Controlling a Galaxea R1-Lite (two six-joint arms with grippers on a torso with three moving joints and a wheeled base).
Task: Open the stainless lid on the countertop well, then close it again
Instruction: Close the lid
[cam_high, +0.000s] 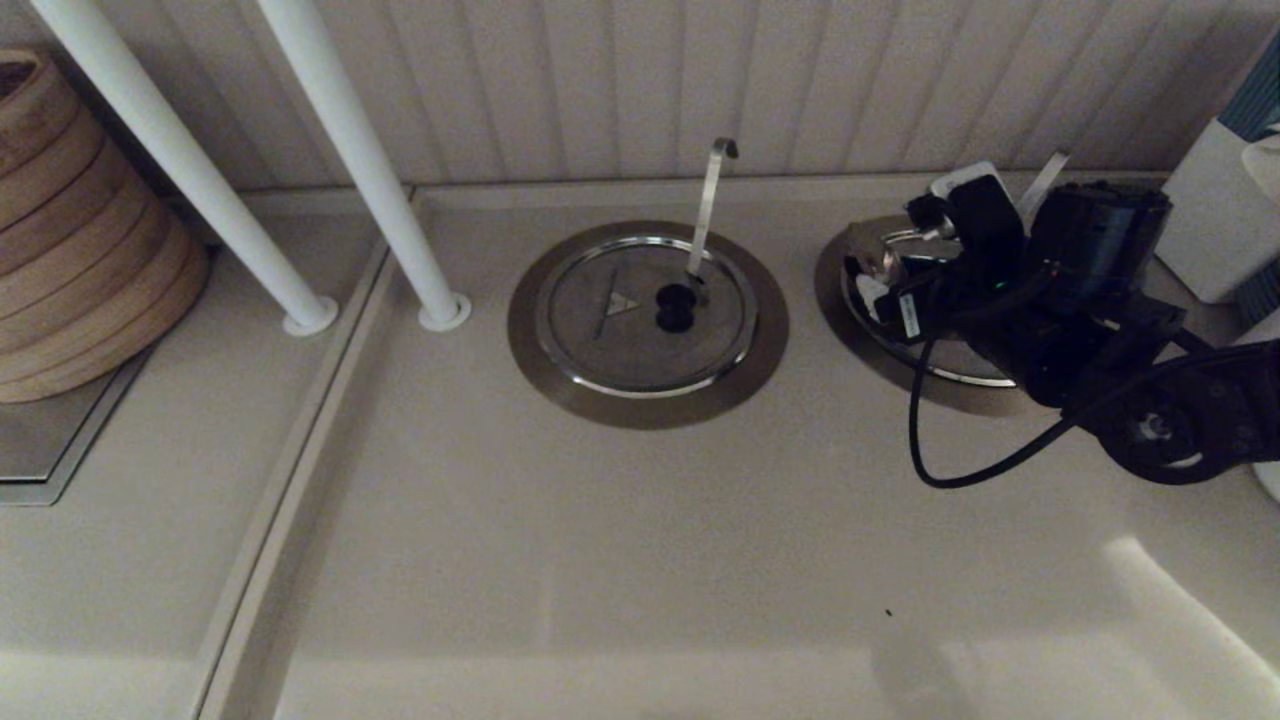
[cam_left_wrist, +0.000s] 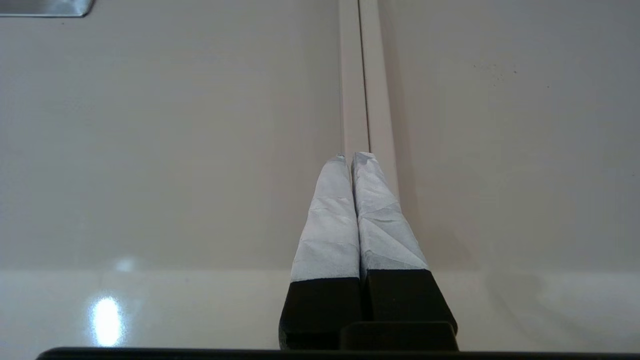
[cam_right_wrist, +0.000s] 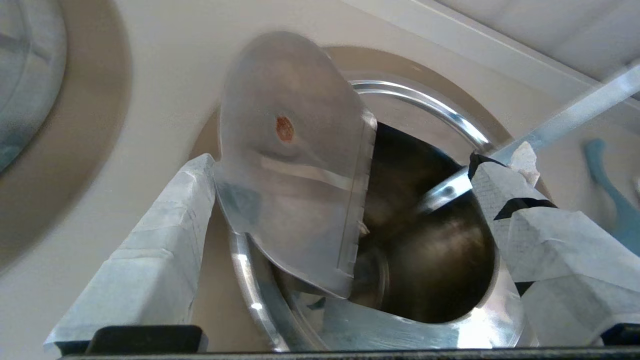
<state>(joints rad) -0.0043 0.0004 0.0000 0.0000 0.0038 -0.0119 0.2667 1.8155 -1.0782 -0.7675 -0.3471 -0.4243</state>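
We find the right gripper (cam_right_wrist: 345, 200) over the countertop well (cam_right_wrist: 430, 107) at the right of the counter (cam_high: 640, 560), jaws spread wide. The stainless lid (cam_right_wrist: 292, 160) stands tilted up on edge between the fingers, its rim just beside one taped finger (cam_right_wrist: 145, 250); we cannot tell whether they touch. We see its dull underside with a small reddish spot. The straight utensil handle (cam_right_wrist: 565, 120) leans out of the open dark well. No legible writing. The twin lid (cam_high: 645, 315) lies flat, bearing a triangle mark. The left gripper (cam_left_wrist: 355, 159) is parked, jaws pressed together.
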